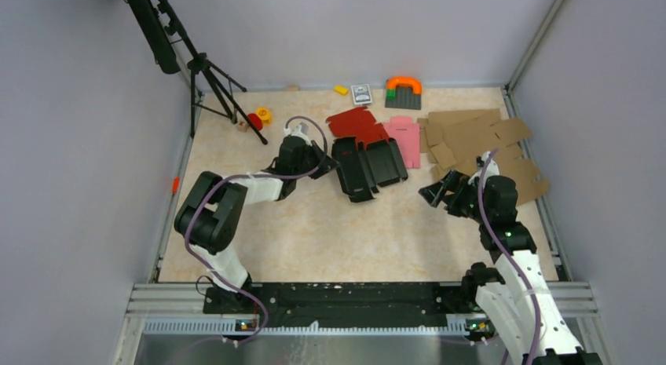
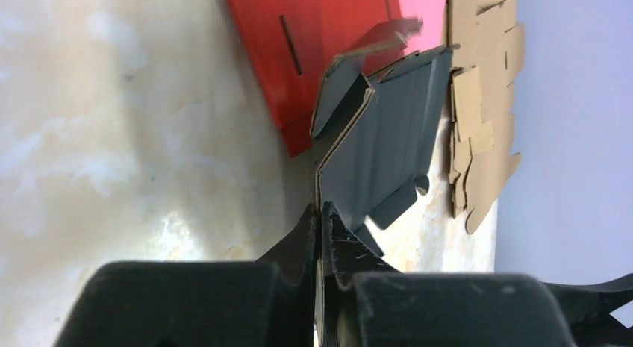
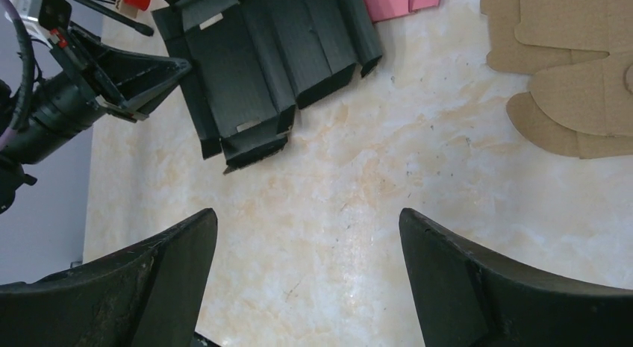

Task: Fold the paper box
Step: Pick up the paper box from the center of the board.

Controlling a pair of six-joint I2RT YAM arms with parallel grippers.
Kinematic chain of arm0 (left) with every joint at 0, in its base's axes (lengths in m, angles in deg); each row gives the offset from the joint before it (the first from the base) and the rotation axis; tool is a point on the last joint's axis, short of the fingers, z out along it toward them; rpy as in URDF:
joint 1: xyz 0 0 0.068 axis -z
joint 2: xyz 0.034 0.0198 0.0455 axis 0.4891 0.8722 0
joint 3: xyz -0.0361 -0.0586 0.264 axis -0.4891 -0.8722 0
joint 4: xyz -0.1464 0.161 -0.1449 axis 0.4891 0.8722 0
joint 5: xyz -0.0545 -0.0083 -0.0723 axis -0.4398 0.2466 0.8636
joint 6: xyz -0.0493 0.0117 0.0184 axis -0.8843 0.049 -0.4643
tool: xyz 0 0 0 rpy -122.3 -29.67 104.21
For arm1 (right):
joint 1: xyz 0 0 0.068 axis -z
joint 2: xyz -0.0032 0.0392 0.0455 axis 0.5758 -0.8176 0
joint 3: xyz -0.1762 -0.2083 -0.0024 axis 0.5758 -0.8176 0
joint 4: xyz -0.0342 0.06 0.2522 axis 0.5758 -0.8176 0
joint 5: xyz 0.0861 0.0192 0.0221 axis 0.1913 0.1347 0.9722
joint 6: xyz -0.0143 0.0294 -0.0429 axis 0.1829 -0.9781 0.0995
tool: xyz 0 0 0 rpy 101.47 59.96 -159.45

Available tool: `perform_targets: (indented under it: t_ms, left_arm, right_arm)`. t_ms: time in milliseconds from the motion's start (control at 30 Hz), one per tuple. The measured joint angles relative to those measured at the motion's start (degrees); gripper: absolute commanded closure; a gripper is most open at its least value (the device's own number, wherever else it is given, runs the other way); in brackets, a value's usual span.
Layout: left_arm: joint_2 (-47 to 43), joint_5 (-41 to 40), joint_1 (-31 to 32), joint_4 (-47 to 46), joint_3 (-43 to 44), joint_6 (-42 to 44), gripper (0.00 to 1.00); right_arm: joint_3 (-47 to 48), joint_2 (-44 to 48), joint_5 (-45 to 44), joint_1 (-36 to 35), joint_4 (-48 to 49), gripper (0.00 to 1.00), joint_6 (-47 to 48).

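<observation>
Two grippers. Right gripper (image 3: pixel 307 216): fingers spread, over bare table (image 3: pixel 358 175). Left gripper (image 2: pixel 321 216): pinching left edge of the one paper box (image 1: pixel 369 167), mid-table. Beyond: one red blank (image 1: pixel 353 122), one pink blank (image 1: pixel 404 137), brown blanks (image 1: pixel 479 137), count unclear.

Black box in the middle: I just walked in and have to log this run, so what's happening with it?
The left gripper is shut on the left edge of the black box, a die-cut blank on the table with some panels creased upward. The right gripper is open, hovering over bare table to the box's right, touching nothing. A red blank and a pink blank lie just behind it; brown cardboard lies farther right. Folding is only partly done.
</observation>
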Motion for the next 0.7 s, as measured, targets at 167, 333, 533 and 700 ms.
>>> perform_targets:
  t_ms: [167, 333, 533, 700]
  left_arm:
    - [-0.3, 3.8, -0.6, -0.1, 0.8, 2.3, 1.0]
    - [-3.5, 13.6, -2.9, -2.5, -3.4, 1.8, 1.0]
    - [-10.4, 25.1, -4.9, -10.0, -8.6, -3.2, 1.0]
    - [-18.1, 29.4, -4.8, -14.7, -12.2, -7.1, 1.0]
  right_arm:
    - [0.1, -0.1, -0.2, 0.0, -0.6, 0.1, 0.7]
    - [0.2, -0.5, 1.1, 0.0, -0.2, 0.07, 2.4]
    - [0.2, -0.5, 4.2, 0.0, 2.6, 0.04, 3.2]
    - [-0.3, -0.2, 8.8, 0.0, 7.8, 0.02, 0.5]
